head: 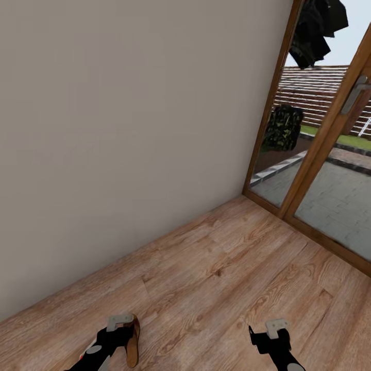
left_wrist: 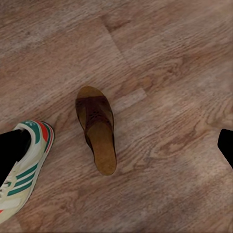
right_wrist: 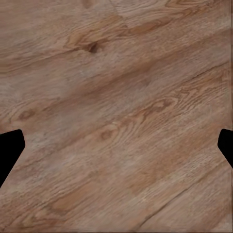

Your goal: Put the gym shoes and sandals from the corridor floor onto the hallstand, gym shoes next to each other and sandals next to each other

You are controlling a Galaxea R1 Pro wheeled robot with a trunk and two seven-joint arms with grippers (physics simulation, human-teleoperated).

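A dark brown sandal [left_wrist: 95, 128] with a tan footbed lies flat on the corridor floor [left_wrist: 170, 73], and its edge peeks out beside my left arm [head: 133, 344]. A white gym shoe [left_wrist: 24, 170] with green stripes and a red-orange heel lies close beside it, partly behind one left fingertip [left_wrist: 9, 153]. My left gripper [left_wrist: 118, 150] hangs open above the sandal's heel end, apart from it; I also see it low in the head view [head: 111, 337]. My right gripper [right_wrist: 118, 148] is open over bare planks [head: 270, 337]. The hallstand is out of view.
A plain beige wall [head: 129, 129] runs along the left, close ahead. A wood-framed glass door [head: 314, 154] with a metal handle closes off the right, with a paved yard behind it. Wood floor [head: 232, 268] stretches between wall and door.
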